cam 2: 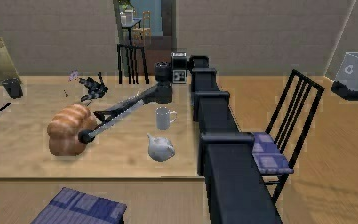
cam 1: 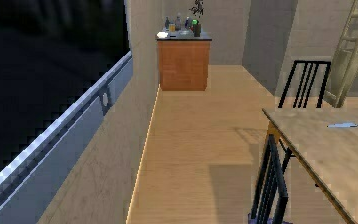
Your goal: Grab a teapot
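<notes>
A small pale grey teapot [cam 2: 162, 148] with a knob and a spout stands on the wooden table [cam 2: 27, 160], near its right edge. Just behind it is a grey mug [cam 2: 165, 118]. The dark arm [cam 2: 212, 120] rises from the arm side view's bottom edge. From its far end the gripper [cam 2: 95, 127] stretches left across the tabletop, its thin fingers ending at a brown loaf [cam 2: 69, 130]. The teapot lies to the right of the fingers and closer to the bottom edge. I cannot tell whether the gripper holds anything.
A dark tangled object [cam 2: 92, 88] lies farther out on the table. Black chairs [cam 2: 287, 110] [cam 2: 134, 60] stand beside and behind it, and a blue cushion [cam 2: 79, 208] shows below. Ahead, a corridor leads to a wooden cabinet [cam 1: 184, 62], with the table [cam 1: 327, 160] and chairs [cam 1: 305, 85] at the right.
</notes>
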{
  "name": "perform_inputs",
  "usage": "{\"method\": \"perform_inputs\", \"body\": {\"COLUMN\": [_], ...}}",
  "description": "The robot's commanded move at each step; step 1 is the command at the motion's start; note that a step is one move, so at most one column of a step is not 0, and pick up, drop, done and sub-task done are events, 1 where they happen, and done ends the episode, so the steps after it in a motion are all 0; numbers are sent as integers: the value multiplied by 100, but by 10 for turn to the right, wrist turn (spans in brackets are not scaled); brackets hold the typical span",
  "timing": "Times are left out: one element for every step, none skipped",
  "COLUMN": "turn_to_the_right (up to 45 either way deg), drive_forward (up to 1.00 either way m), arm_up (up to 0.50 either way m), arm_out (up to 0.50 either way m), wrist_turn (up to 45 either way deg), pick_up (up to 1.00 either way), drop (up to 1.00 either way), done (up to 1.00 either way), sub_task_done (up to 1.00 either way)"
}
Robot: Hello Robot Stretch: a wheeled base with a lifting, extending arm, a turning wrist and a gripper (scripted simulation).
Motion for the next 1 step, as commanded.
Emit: {"method": "perform_inputs", "body": {"turn_to_the_right": [0], "drive_forward": [0], "arm_up": [0], "arm_out": [0], "wrist_turn": [450], "pick_up": [0], "drop": [0], "done": [0], "sub_task_done": [0]}}
